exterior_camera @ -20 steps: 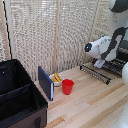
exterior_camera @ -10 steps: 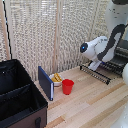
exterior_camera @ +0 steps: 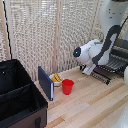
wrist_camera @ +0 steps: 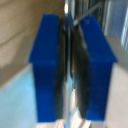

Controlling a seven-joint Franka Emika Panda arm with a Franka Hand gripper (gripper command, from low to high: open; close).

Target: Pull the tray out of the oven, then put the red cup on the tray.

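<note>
Here, the exterior view shows a pale wooden table [exterior_camera: 95, 107] in front of a woven light screen [exterior_camera: 45, 35]. The white robot arm [exterior_camera: 97, 50] reaches in from the exterior view's right, its wrist lowered toward the tray [exterior_camera: 102, 74], a rack of thin dark wires that juts out over the table from the oven [exterior_camera: 120, 52] at the exterior view's right edge. The claw itself is visible below the wrist in this view.

In the wrist view, the claw [wrist_camera: 70, 70] appears as two blue fingers [wrist_camera: 47, 65] pressed almost together, pinching a thin dark bar between them; the picture is blurred, but the bar looks like a wire of the tray.

The red cup [exterior_camera: 67, 86] stands upright on the table, well apart from the tray, toward the exterior view's left. Just behind it sits a small bowl [exterior_camera: 57, 79] with yellow contents, and beside that an upright dark blue board [exterior_camera: 45, 83]. A big black fabric bin [exterior_camera: 20, 97] fills the lower left corner of the exterior view.
</note>
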